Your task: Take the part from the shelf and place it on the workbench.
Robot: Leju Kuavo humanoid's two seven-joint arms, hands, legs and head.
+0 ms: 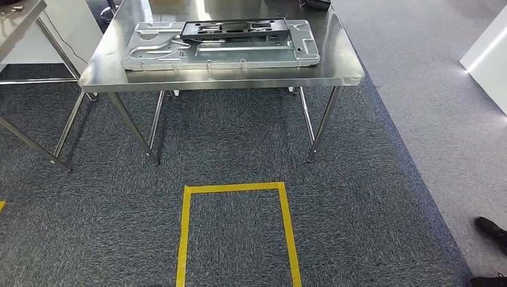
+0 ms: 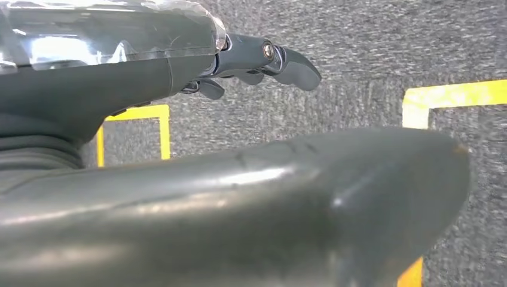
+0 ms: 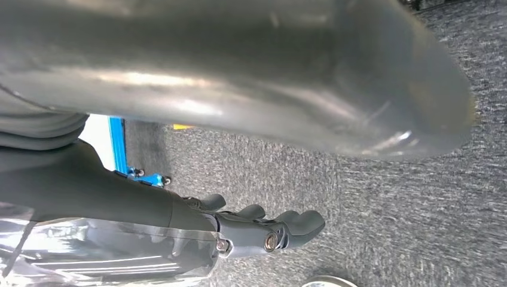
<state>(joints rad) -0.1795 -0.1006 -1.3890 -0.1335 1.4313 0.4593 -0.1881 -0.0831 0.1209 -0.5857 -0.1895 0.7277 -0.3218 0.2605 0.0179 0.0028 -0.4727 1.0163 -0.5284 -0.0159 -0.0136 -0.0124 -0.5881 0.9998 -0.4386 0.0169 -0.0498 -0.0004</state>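
Carpet, dark grey and speckled, covers the floor, with a paler strip running along its right side. On it stands a steel workbench on thin metal legs, and a second table sits beside it at the left. A large silver stamped part lies flat on the workbench, and a smaller black part rests on its far edge. Nearer the robot, yellow tape marks a rectangle on the carpet. A person's dark shoes show at the right. Left hand hangs above the carpet, fingers slightly curled and apart, holding nothing. Right hand hangs likewise, fingers loosely curled, nothing in them.
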